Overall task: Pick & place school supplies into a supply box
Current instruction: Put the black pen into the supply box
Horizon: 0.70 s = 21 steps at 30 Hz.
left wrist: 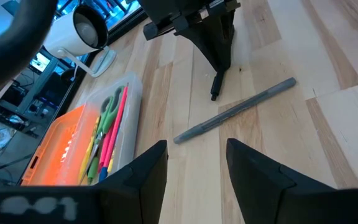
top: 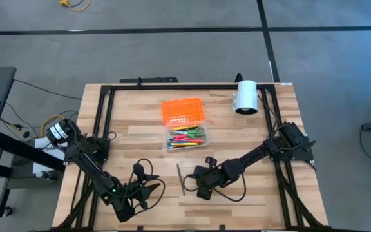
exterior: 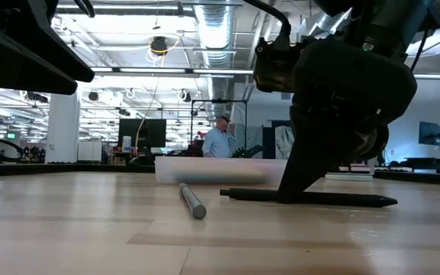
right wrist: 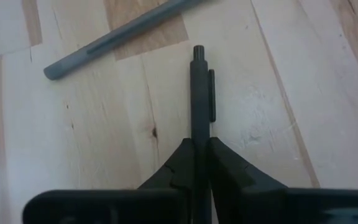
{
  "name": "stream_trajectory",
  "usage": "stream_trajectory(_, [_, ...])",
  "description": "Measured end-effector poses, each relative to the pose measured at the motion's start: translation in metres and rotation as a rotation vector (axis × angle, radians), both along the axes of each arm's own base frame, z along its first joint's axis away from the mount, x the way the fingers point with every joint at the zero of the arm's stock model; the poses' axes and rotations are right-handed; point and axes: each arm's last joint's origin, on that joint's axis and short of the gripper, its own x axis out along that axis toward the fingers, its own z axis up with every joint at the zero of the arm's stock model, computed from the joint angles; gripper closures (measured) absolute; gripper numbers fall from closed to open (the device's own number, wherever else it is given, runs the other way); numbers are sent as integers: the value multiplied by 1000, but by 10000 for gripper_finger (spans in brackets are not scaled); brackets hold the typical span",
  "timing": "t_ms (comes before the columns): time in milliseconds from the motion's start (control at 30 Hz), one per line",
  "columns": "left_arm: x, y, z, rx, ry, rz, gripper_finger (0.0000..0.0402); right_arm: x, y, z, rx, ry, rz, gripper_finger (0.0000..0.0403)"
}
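The right gripper (exterior: 296,189) reaches down to the wooden worktop (exterior: 90,229), its tip planted on a black pen (exterior: 334,198) lying flat there. Just beside it a grey pen (exterior: 192,202) lies angled toward the camera, with the clear supply box (exterior: 205,169) behind. A person (exterior: 218,139) stands far off in the room.

The supply box (top: 187,138) is a small clear plastic case near the middle of the table, open, holding pink, yellow and green pens and green-handled scissors (left wrist: 109,108), and its ridged orange lid (top: 183,110) lies flat, touching its far side. A grey pen (top: 180,178) lies flat on the wood in front of the box, nearer the table's front edge. Just beside it a black pen (right wrist: 199,87) with a clip rests level on the table, pinched between the fingers of the right gripper (right wrist: 201,142).
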Motion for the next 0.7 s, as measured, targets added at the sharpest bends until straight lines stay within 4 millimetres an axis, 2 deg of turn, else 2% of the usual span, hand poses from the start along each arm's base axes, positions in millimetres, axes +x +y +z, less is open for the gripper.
stream_trajectory(367, [0,0,0,-2,3,-2,244,10,7,20,-73,106,105,395])
stream_trajectory(700, [0,0,-1,5,13,-4,244,15,9,33,-214,109,195,395])
